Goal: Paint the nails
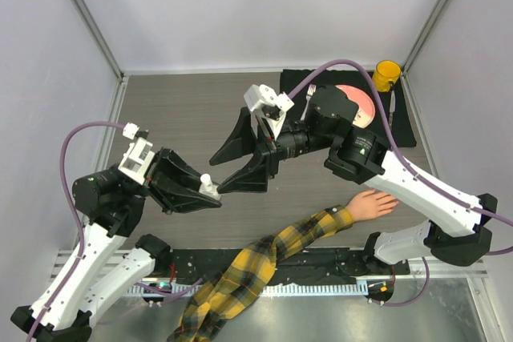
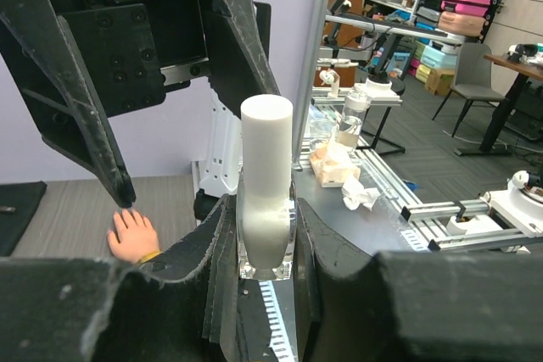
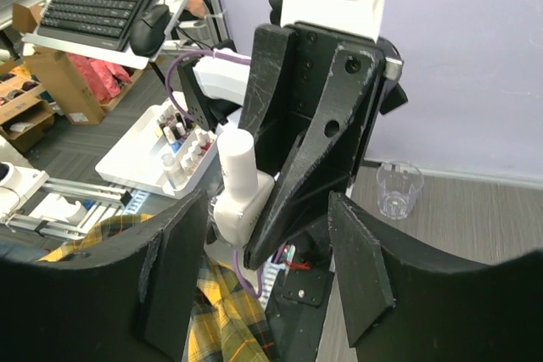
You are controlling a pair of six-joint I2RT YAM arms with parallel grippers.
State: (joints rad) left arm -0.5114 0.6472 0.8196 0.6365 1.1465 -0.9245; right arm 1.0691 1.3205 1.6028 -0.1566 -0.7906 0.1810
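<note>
No paint shows on the nails (they are too small to read with certainty), so I judge the work barely begun.

Top view: the left tool (image 1: 210, 195) pinches a small clear bottle (image 1: 207, 187), white cap on. The right tool (image 1: 216, 175) stands spread just beside that cap, holding nothing. The mannequin hand (image 1: 373, 204) lies on the grey tabletop (image 1: 184, 110) near the right arm, well apart from both tools.

Left wrist view: jaws pressed on the bottle, hand beyond.

Right wrist view: spread fingers (image 3: 356, 252) face the capped bottle.

Outstanding: uncapping and brushing every nail.

Surroundings: pale walls, a black mat (image 1: 407, 127) with a yellow mug (image 1: 385, 74), and workshop benches outside.
</note>
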